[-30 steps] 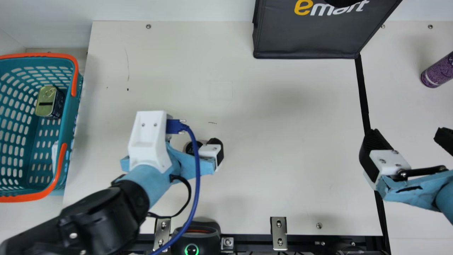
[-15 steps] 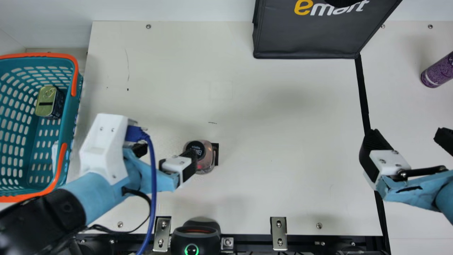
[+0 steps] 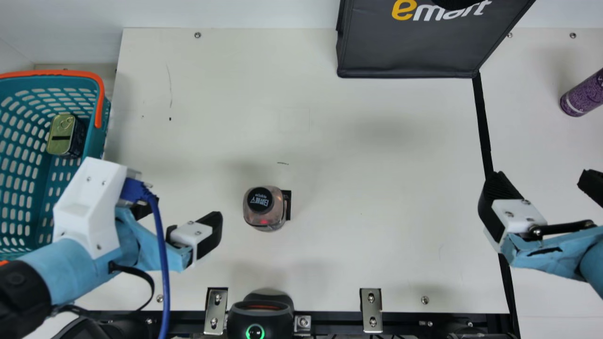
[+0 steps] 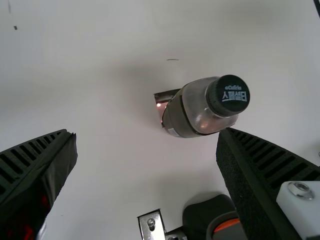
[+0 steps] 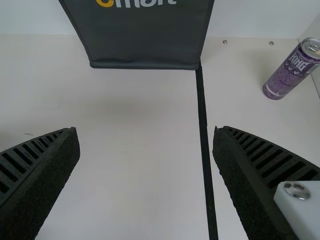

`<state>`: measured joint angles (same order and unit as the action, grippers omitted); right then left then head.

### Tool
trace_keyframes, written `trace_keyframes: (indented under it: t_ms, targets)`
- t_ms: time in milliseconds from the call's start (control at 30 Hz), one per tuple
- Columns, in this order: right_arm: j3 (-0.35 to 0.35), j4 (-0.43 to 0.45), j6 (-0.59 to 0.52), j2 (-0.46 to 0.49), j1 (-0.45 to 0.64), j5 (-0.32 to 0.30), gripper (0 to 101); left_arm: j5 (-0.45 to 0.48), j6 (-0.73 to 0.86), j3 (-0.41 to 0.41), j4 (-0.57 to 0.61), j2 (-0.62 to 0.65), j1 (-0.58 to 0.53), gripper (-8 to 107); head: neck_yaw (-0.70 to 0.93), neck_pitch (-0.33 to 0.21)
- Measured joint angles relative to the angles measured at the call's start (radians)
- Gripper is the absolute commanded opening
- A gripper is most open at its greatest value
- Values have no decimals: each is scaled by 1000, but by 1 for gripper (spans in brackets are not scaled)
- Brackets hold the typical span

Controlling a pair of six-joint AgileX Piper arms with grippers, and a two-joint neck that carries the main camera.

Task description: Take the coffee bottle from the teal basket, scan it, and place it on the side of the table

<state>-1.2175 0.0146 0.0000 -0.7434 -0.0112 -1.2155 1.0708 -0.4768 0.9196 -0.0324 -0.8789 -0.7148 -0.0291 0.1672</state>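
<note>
1. Far L, main view: teal plastic basket w/ orange handles [image 3: 98, 141], partly behind the L arm
2. In basket: small rectangular tin w/ gold-coloured lid & dark sides [image 3: 61, 134]
3. L gripper [image 3: 179, 213]: black ribbed fingers spread wide, apart from the bottle, just R of basket in main view; L wrist view agrees, gripper [image 4: 147, 134] w/ wide gap btwn tips
4. See-through coffee bottle w/ round black cap [image 3: 264, 220]: upright on cream table [image 3: 358, 165], L of centre in main view, small red glow on its side; small black rectangular piece [image 3: 288, 205] right beside it
5. Black scanner w/ green light ring [image 3: 260, 321]: at near table edge, btwn two silver metal brackets [image 3: 370, 310]
6. Dark grey fabric bag w/ yellow & white lettering [image 3: 410, 52]: far edge, R of centre
7. Black tape strip [image 3: 481, 122]: runs from by the bag twd near edge
8. R gripper [image 3: 541, 177]: black ribbed fingers spread wide, around the strip's R side; same in R wrist view
9. Far R: purple cylindrical drinks can [image 3: 582, 96], beyond R gripper
</note>
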Motion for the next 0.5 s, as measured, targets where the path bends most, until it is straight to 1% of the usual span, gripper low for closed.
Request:
trace_keyframes:
  t_ms: [133, 300, 500]
  targets:
    - [0, 0, 0, 0, 0, 0, 95, 25, 72, 0, 32, 10, 55, 90, 0, 0]
    - [0, 0, 0, 0, 0, 1, 95, 45, 135, 9, 79, 7, 91, 90, 0, 0]
    - [0, 0, 0, 0, 0, 1, 95, 52, 112, 40, 85, -22, 65, 90, 0, 0]
